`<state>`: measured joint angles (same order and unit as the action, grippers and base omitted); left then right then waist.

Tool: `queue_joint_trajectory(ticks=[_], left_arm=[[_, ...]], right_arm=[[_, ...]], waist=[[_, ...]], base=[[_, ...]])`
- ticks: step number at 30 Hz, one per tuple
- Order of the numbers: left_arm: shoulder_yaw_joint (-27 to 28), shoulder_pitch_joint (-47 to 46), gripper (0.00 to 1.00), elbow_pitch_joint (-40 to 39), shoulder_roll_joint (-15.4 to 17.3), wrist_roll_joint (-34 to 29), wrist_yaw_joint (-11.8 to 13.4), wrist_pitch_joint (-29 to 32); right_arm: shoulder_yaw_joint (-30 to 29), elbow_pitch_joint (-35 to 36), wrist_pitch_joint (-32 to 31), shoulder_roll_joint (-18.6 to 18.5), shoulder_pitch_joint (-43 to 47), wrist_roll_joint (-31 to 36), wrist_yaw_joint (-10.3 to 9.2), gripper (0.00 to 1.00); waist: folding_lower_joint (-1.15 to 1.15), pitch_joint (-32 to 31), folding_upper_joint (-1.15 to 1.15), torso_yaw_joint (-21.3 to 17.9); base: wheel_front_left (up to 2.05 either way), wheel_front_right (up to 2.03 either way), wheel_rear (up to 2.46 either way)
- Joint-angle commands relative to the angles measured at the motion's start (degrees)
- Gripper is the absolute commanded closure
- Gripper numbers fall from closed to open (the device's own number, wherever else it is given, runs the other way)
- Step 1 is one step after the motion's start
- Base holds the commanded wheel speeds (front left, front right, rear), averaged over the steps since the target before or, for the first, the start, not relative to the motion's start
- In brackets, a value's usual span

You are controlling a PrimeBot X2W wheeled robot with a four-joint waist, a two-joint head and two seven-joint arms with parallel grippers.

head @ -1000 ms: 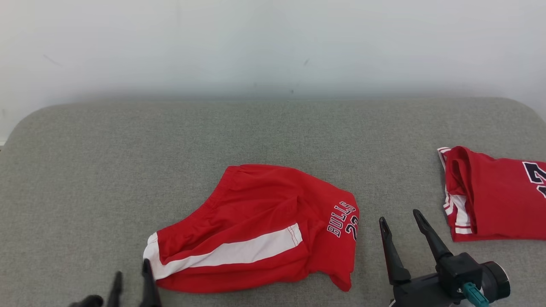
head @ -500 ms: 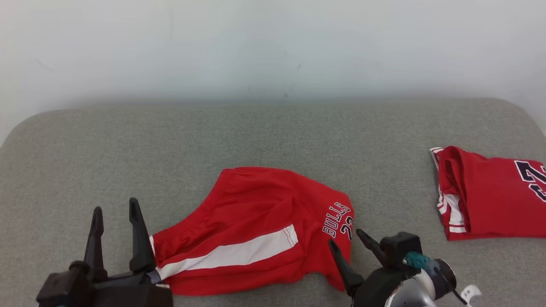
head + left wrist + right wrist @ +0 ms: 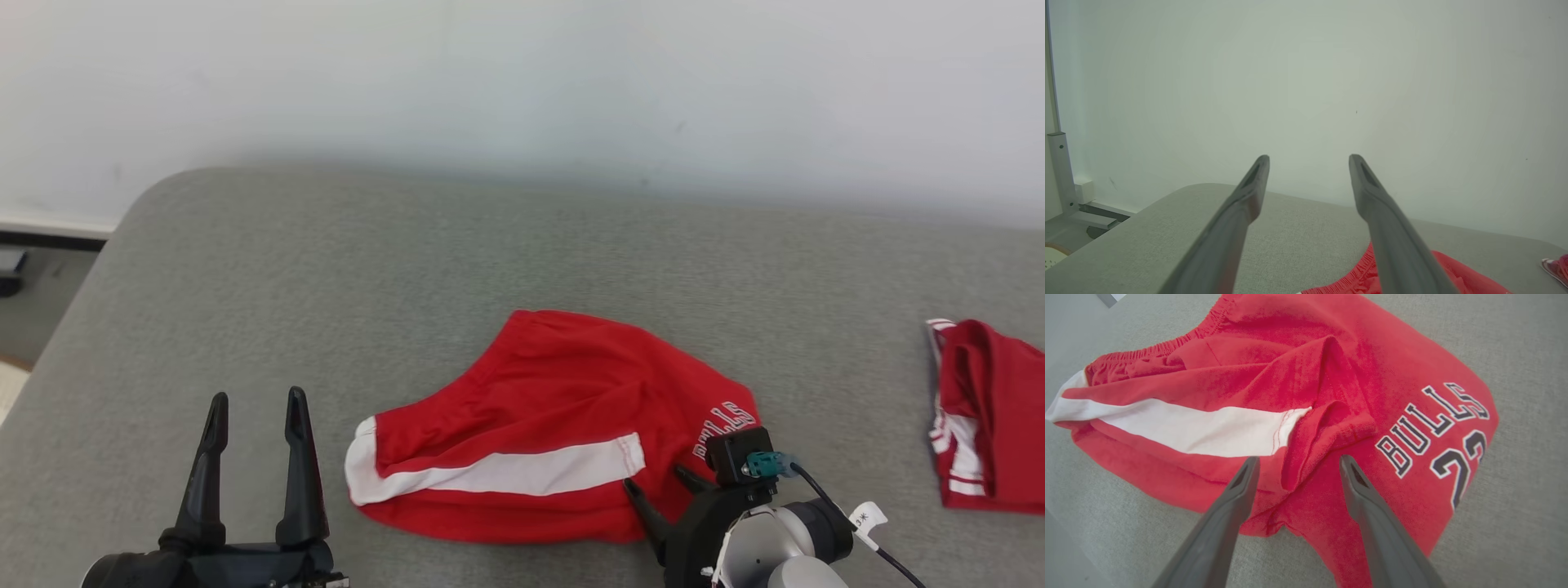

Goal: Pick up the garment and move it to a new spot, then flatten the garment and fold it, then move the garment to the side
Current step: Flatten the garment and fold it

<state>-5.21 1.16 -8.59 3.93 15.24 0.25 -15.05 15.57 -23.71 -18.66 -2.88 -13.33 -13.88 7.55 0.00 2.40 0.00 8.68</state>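
- Head view: one table (image 3: 326,269) with a grey woven fabric top and a rounded corner stands against a plain pale wall (image 3: 522,82).
- Two red garments lie on the table, well apart.
- The task garment is a pair of red basketball shorts (image 3: 539,425), lying crumpled at the centre near the front edge. It is soft knit cloth with one white side stripe (image 3: 531,472).
- The second red garment (image 3: 992,416) has white trim and lies at the right edge of the view.
- Two grippers are in view, each with two long, dark, tapered fingers.
- The left gripper (image 3: 257,396) is spread wide, holds nothing and sits just left of the shorts, apart from them.
- The right gripper (image 3: 653,478) is at the lower right end of the shorts.
- Left wrist view: the left gripper (image 3: 1309,157) has both fingers wide apart and empty, pointing at the wall over the table (image 3: 1167,228).
- A red edge of the shorts (image 3: 1466,279) shows at the bottom.
- Right wrist view: the right gripper (image 3: 1299,458) is fully spread, its tips on either side of a raised fold of the shorts (image 3: 1298,375). Nothing is clamped. Whether the tips touch the cloth cannot be told.
- Shorts detail: gathered elastic waistband (image 3: 1180,343), stitched white stripe (image 3: 1188,428), and dark white-edged lettering "BULLS 23" (image 3: 1433,420).
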Motion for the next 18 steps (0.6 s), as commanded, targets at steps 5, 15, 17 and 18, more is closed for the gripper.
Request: queue_joint_trajectory(ticks=[5,15,17,18], left_arm=[[1.11,0.87,0.0,0.14,-0.64,-0.82,-1.15,-0.15],[2.16,1.23,0.0,0.75,-1.02,-0.66,-1.62,-0.16],[2.23,1.23,0.0,0.9,-1.03,-0.37,-1.59,-0.16],[2.23,1.23,0.0,0.9,-1.03,-0.37,-1.59,-0.16]], right_arm=[[-0.68,-2.0,0.66,-0.03,-1.25,0.62,-0.15,0.91],[-7.69,-0.18,-0.15,-0.06,0.59,7.0,-0.15,1.0],[-11.06,2.14,-1.06,-0.05,1.76,9.71,-0.15,1.0],[-11.06,2.14,-1.06,-0.05,1.76,9.71,-0.15,1.0]], waist=[[0.0,1.22,0.0,4.81],[0.0,1.19,0.0,3.83],[0.0,1.2,0.0,3.0],[0.0,1.2,0.0,3.0]], base=[[0.0,0.0,0.0],[0.0,0.0,0.0],[0.0,0.0,0.0],[0.0,0.0,0.0]])
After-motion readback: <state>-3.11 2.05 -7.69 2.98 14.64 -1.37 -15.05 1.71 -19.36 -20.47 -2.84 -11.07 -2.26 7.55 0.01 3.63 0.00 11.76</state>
